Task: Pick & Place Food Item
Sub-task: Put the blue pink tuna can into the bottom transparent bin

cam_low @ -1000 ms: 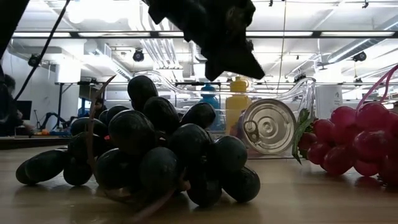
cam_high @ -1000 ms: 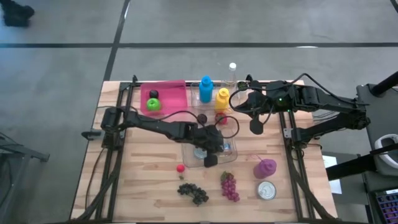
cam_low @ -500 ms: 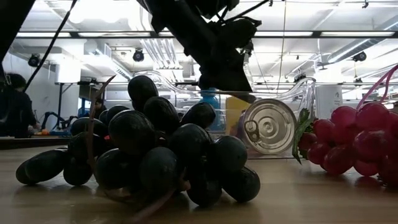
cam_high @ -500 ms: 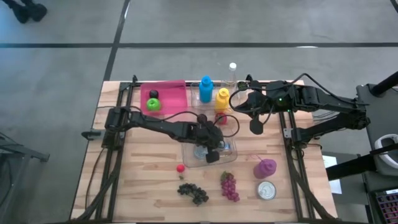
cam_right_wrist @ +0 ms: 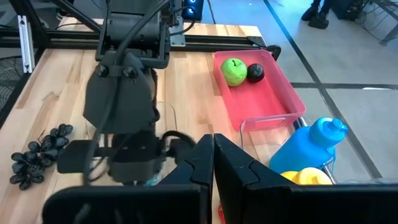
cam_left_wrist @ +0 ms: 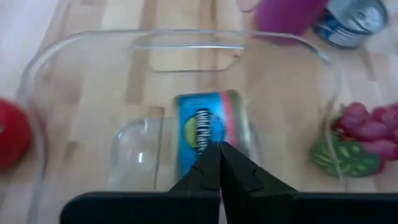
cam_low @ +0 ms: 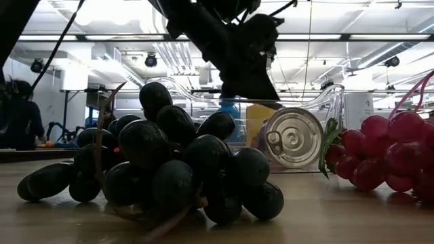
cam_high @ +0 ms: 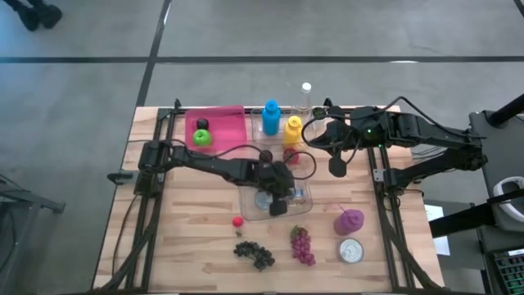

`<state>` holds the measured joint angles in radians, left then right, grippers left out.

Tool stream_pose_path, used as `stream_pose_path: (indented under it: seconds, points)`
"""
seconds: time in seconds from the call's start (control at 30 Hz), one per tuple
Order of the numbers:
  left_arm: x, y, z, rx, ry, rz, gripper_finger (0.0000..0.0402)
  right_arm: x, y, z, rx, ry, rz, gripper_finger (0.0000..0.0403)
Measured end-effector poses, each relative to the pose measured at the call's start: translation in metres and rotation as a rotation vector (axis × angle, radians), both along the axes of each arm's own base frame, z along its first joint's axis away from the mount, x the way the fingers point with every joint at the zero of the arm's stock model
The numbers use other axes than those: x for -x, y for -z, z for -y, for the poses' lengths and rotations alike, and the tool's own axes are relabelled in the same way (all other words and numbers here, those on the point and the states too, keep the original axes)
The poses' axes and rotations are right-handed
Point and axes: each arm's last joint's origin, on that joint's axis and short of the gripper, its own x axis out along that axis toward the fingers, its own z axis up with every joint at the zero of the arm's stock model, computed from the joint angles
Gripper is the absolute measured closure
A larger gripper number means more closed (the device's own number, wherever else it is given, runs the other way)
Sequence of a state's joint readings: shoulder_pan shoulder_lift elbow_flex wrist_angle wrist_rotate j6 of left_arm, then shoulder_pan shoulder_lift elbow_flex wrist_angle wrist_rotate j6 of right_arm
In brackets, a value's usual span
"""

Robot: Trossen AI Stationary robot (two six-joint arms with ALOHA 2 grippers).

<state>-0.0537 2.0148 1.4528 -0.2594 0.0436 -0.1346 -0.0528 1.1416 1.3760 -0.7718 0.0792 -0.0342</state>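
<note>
The surface (cam_high: 188,238) carried a clear tray (cam_high: 304,206) near its middle. Inside, a can (cam_left_wrist: 208,134) lay on its side, long axis running toward the near edge. Above it hung the left claw (cam_high: 277,208), clenched and empty; the right claw (cam_high: 336,168), clenched too, waited near the far edge.

Bench (cam_high: 188,238): pale wood planks. Tray (cam_high: 229,131) pink, holding green apple (cam_high: 201,138). Bottles: blue (cam_high: 271,115), yellow (cam_high: 292,129). Grapes: black bunch (cam_high: 254,254), red bunch (cam_high: 302,246). Can (cam_left_wrist: 208,134) label blue with yellow and pink. Tub (cam_high: 299,209) clear.
</note>
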Motion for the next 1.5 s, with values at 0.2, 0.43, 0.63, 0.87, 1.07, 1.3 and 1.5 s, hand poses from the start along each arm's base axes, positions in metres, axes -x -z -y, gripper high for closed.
stream_pose_path:
  seconds: [0.2, 0.43, 0.63, 0.87, 1.07, 1.3, 1.5]
  points:
    - [-0.003, -0.004, 0.007, -0.024, 0.098, 0.062, 0.0401, 0.0, 0.0, 0.0, 0.001, -0.001, 0.0, 0.0394]
    - [-0.007, 0.009, 0.008, 0.012, 0.131, 0.045, 0.0401, 0.0, 0.0, 0.0, 0.001, 0.0, 0.0, 0.0394]
    - [-0.008, 0.008, 0.008, -0.018, 0.102, 0.05, 0.0401, 0.0, 0.0, 0.0, 0.0, 0.0, 0.0, 0.0394]
    - [-0.007, 0.007, 0.004, -0.083, 0.038, 0.048, 0.0401, 0.0, 0.0, 0.0, -0.004, 0.002, 0.001, 0.0394]
    - [-0.007, 0.005, 0.002, -0.119, 0.001, 0.047, 0.0401, 0.0, 0.0, 0.0, -0.026, 0.016, 0.004, 0.0394]
    - [-0.003, 0.003, -0.002, -0.178, -0.055, 0.022, 0.0401, 0.0, 0.0, 0.0, -0.022, 0.013, 0.004, 0.0394]
    - [-0.001, 0.0, -0.004, -0.215, -0.089, 0.008, 0.0401, 0.0, 0.0, 0.0, -0.023, 0.014, 0.003, 0.0394]
